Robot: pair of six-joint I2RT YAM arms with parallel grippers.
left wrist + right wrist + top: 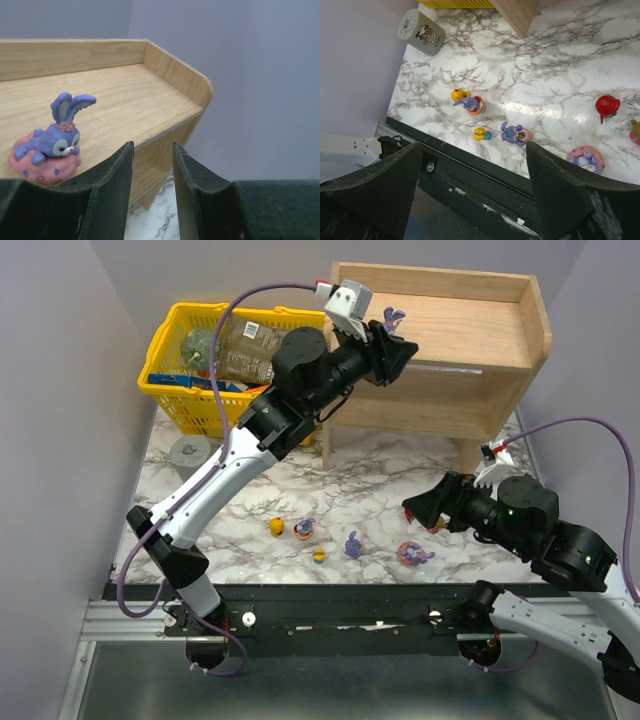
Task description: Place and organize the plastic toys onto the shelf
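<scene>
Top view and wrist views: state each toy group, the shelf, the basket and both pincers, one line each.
Shelf bunny: upright on the top tier, not gripped.
Shelf: top tier holds one bunny.
Table toys: loose on the marble.
Left pincer: partly open, closing, empty.
Right pincer: open, empty.
Yellow basket: full.

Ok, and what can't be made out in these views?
- Bunny on the shelf: top view, mostly hidden by the left gripper.
- Lower tier, its rear: top view, covered by the upper board.
- Red toy: top view, partly behind the right gripper.
- Yellowish toy: right wrist view, cut off by the right edge.
</scene>
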